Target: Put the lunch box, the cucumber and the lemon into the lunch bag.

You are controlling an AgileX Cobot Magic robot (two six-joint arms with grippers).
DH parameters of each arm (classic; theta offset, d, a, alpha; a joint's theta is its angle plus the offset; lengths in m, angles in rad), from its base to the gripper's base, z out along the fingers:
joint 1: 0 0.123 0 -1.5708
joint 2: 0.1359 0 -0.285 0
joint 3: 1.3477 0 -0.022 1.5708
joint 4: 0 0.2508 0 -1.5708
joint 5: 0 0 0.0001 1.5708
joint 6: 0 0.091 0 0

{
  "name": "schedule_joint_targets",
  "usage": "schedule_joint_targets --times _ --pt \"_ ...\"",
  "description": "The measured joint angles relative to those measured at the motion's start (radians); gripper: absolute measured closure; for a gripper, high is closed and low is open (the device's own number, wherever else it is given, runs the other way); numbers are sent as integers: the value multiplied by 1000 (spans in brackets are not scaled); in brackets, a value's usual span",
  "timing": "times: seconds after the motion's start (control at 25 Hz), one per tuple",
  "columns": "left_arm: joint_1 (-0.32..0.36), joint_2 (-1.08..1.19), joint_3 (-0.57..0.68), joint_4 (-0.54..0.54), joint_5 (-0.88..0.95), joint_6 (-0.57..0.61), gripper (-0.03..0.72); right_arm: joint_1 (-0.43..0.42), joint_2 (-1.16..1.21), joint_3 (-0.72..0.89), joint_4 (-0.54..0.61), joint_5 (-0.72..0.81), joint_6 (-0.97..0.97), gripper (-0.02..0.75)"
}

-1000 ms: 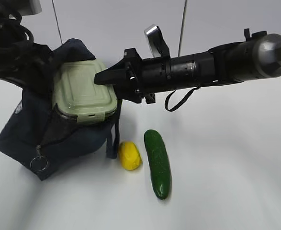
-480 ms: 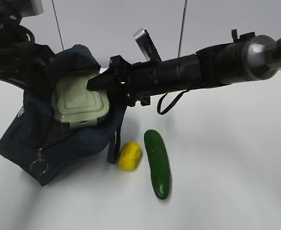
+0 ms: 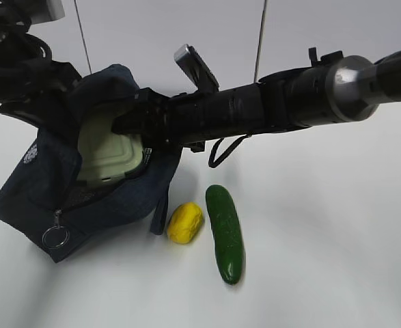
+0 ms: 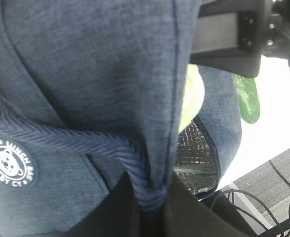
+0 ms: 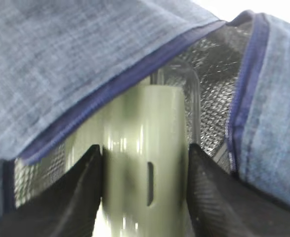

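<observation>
The navy lunch bag point(image 3: 39, 184) lies tipped toward the camera at the left, its mouth open. My left gripper point(image 4: 147, 200) is shut on the bag's fabric rim and holds the top edge up; the round white logo point(image 4: 11, 165) shows beside it. My right gripper point(image 3: 121, 124) reaches into the mouth, shut on the lunch box point(image 3: 108, 156), whose sage-green lid is mostly inside. In the right wrist view the lunch box point(image 5: 145, 123) sits edge-on between the jaws of that gripper point(image 5: 145, 148), against the silver lining point(image 5: 211, 94). The lemon point(image 3: 185, 223) and the cucumber point(image 3: 225, 234) lie on the table, right of the bag.
The bag's metal ring pull point(image 3: 53, 236) hangs at its front corner. A loose bag handle point(image 3: 160, 212) droops beside the lemon. The right arm point(image 3: 289, 102) stretches across above the lemon and the cucumber. White table point(image 3: 337, 260) spreads out to the right.
My right gripper has moved left and pushed the lunch box deeper into the bag, so less of the lid shows. The lemon rolled slightly. The left gripper kept its hold.
</observation>
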Motion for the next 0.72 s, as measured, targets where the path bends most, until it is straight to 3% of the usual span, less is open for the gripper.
schedule_joint_targets --times 0.72 --pt "0 34 0 -28 9 16 688 73 160 -118 23 -28 7 356"
